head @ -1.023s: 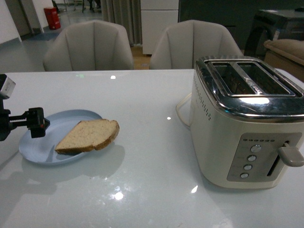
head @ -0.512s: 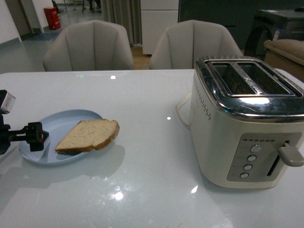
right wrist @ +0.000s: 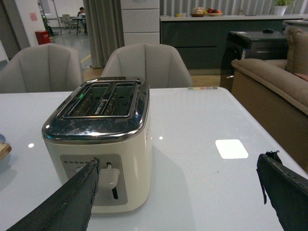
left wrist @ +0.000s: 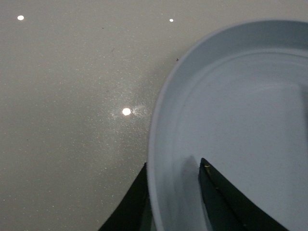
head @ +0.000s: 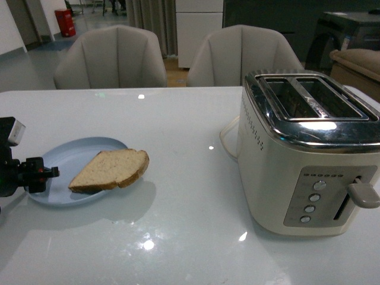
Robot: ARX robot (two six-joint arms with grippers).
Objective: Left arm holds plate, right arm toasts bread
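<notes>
The left pincer [left wrist: 173,163] stands spread around the rim of the plate [left wrist: 231,106]. One dark jaw lies outside, low against the table [left wrist: 72,96], and the other sits inside over the plate's floor. A strip of pale blue shows between the rim and the inner jaw, so I judge it is not yet clamped. Straddling the edge this way makes sense: the rim is low and thin, and a pinch across it should keep the plate from sliding when the slice is lifted.

The bread [head: 113,168] lies on the plate beyond the left pincer's tips. It rests on the half away from the jaws, with its rounded crust overhanging the far rim. That leaves the near rim bare for gripping and the slice clear for the other arm.

The right pincer [right wrist: 178,161] is wide apart and holds nothing. It faces the toaster [right wrist: 101,144], which stands just ahead of it, slots up and lever [right wrist: 109,177] toward the jaws. From the left pincer the toaster is well apart, past plate and bread.

The holding step looks nearly set. Next comes closing on the rim, gently, since a hard squeeze could tip the shallow plate.
</notes>
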